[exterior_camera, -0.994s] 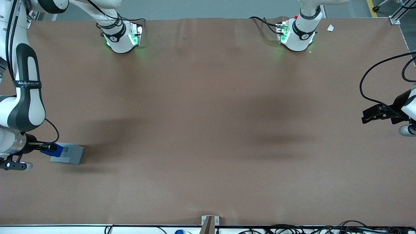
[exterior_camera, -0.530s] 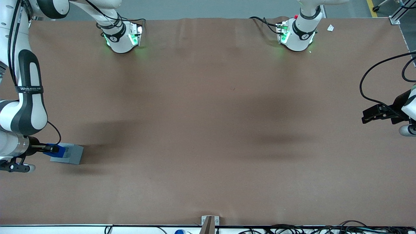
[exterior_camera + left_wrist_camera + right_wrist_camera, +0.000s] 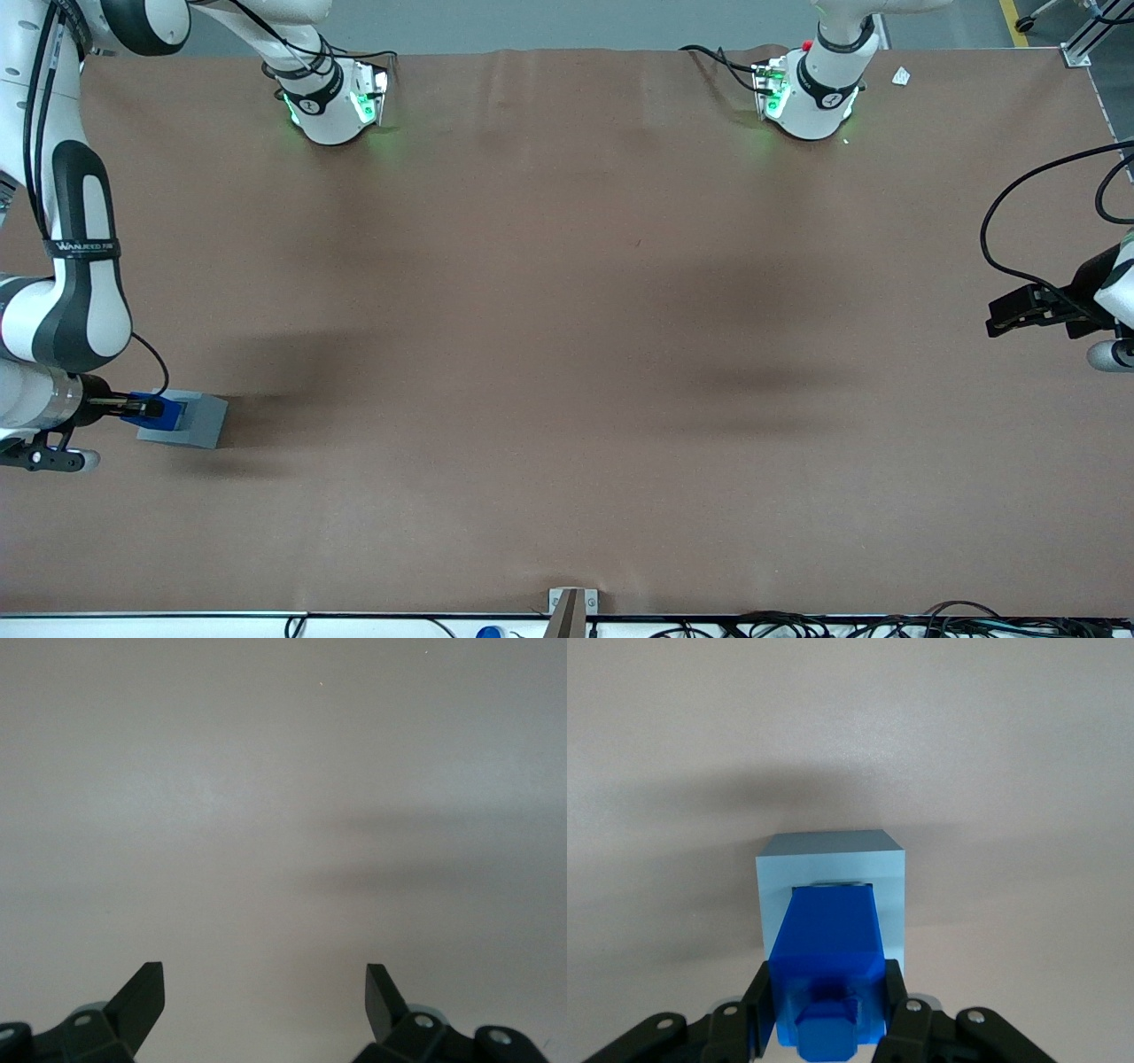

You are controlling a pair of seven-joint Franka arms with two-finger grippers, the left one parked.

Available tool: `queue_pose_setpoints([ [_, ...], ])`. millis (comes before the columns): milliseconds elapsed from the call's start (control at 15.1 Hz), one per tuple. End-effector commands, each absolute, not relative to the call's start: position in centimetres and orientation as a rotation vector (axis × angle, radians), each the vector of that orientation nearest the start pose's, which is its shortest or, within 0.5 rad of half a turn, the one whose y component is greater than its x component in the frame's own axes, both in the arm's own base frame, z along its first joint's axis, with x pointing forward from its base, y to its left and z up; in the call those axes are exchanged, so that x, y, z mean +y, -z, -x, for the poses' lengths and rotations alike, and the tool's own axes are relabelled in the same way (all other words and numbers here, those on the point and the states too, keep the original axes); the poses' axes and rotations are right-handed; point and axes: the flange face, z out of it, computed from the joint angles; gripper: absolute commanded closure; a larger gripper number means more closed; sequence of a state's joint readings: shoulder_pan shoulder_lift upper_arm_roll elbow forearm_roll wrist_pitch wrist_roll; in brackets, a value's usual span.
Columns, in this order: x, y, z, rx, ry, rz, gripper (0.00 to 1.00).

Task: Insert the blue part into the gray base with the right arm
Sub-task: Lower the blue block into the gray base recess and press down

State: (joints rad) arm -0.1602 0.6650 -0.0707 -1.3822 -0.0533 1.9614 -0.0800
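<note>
The gray base (image 3: 197,420) sits on the brown table at the working arm's end. My right gripper (image 3: 152,408) is shut on the blue part (image 3: 167,411), which stands over the base's top with its lower end at the recess. In the right wrist view the blue part (image 3: 826,943) is clamped between both black fingers (image 3: 756,1010) and its tip meets the square opening in the light gray base (image 3: 830,870). How deep it sits I cannot tell.
The brown table mat (image 3: 567,354) stretches wide toward the parked arm's end. Two arm bases (image 3: 332,106) stand at the table's edge farthest from the front camera. A small bracket (image 3: 571,602) sits at the near edge.
My gripper with the blue part has shifted over the gray base's top, toward the recess, and come lower. The base has stayed in place.
</note>
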Motion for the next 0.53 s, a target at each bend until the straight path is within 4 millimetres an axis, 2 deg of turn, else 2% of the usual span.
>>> queue_pose_setpoints([
  [0,-16.41,-31.35,-70.37,0.192,-0.146,3.184,1.00],
  [464,-16.41,-30.58,-70.37,0.186,-0.160,3.179,1.00],
])
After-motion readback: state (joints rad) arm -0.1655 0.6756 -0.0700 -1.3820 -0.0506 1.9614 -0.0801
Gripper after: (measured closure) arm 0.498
